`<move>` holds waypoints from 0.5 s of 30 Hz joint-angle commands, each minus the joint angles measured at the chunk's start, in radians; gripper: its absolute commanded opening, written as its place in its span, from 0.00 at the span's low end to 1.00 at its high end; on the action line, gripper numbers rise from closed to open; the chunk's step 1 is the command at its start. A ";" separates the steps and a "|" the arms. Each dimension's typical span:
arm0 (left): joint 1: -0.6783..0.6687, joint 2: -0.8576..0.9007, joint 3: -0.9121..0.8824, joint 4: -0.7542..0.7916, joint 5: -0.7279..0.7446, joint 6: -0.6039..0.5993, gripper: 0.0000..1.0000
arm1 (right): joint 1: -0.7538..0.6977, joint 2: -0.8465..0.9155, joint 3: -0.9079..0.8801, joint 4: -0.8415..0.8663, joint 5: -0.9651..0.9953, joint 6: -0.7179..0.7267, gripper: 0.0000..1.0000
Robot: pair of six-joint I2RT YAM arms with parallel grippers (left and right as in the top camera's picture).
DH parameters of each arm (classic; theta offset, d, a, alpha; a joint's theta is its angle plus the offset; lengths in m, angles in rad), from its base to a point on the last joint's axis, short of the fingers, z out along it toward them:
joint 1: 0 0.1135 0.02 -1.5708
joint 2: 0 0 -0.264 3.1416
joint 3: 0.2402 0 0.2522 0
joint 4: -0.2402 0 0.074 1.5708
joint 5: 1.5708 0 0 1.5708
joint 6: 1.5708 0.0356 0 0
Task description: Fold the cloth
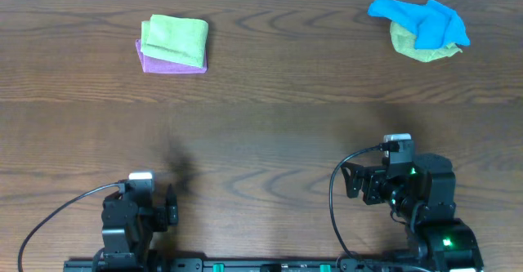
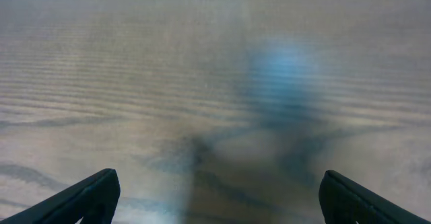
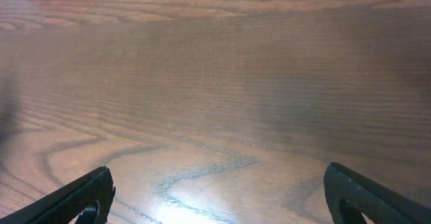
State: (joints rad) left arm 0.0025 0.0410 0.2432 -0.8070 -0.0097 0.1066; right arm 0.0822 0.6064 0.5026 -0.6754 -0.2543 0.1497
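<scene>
A wooden table (image 1: 261, 125) seen from above, with two robot arms parked along its near edge. At the far right corner a blue cloth (image 1: 429, 19) lies crumpled in a heap on top of a yellow-green cloth (image 1: 413, 50), both unfolded. These look like the pieces waiting to be folded. At the far left, a green cloth (image 1: 176, 39) sits neatly folded on a folded purple cloth (image 1: 167, 64), stacked square, probably as finished work set aside out of the way.

Both arms sit drawn back near their bases, well apart from either pile, which leaves the middle of the table free as working room.

The left gripper (image 2: 219, 187) has its two dark fingers spread wide, at the bottom corners of its wrist view, with only bare wood between them. It holds and touches nothing. The right gripper (image 3: 219, 183) is likewise spread wide over bare wood, empty, with an edge of the purple cloth just visible far off. The crumpled pile lies nearer the right arm's side, so a reach from there seems likely.
</scene>
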 commanded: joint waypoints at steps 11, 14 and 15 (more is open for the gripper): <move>-0.003 -0.038 -0.006 -0.034 -0.046 0.021 0.95 | -0.007 -0.005 -0.004 0.000 -0.004 0.010 0.99; -0.003 -0.037 -0.006 -0.034 -0.046 0.021 0.95 | -0.007 -0.005 -0.004 0.000 -0.004 0.010 0.99; -0.003 -0.037 -0.006 -0.034 -0.046 0.021 0.95 | -0.007 -0.005 -0.004 0.000 -0.004 0.010 0.99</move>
State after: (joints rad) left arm 0.0025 0.0139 0.2432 -0.8173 -0.0338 0.1093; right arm 0.0822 0.6064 0.5026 -0.6754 -0.2539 0.1497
